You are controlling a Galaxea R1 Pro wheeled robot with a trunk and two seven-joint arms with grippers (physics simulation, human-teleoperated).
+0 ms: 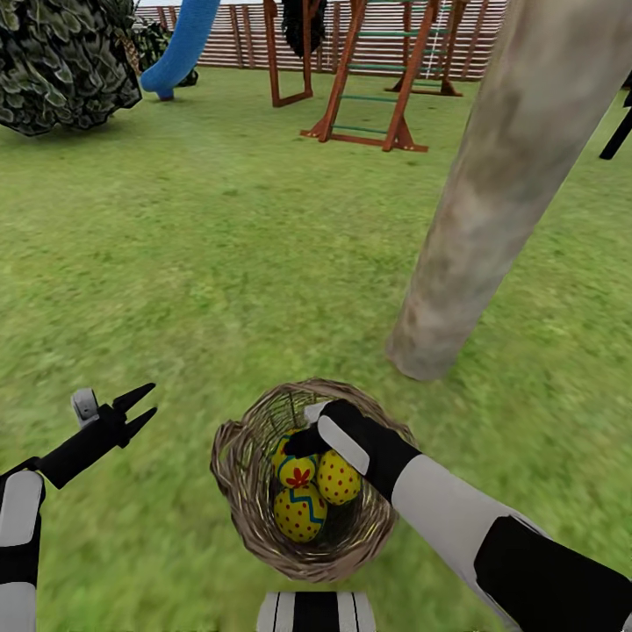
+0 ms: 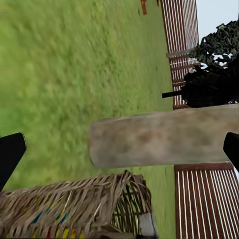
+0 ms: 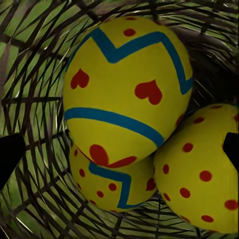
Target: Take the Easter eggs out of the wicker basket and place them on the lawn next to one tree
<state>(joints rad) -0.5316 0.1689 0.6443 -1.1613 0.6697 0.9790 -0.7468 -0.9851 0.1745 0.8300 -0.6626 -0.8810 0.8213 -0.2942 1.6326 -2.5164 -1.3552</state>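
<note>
1. Even, bright daylight is rendered throughout; no cast shadows or glare are observed on the lawn (image 1: 219, 263).
2. Grass texture is smeared and soft, most strongly in the left wrist view.
3. The eggs (image 3: 124, 84) are rendered sharp at close range.
4. The tree (image 1: 518, 167) trunk appears blotchy and low in detail.

Tree (image 1: 518, 175) close beside basket (image 1: 237, 491)
</note>
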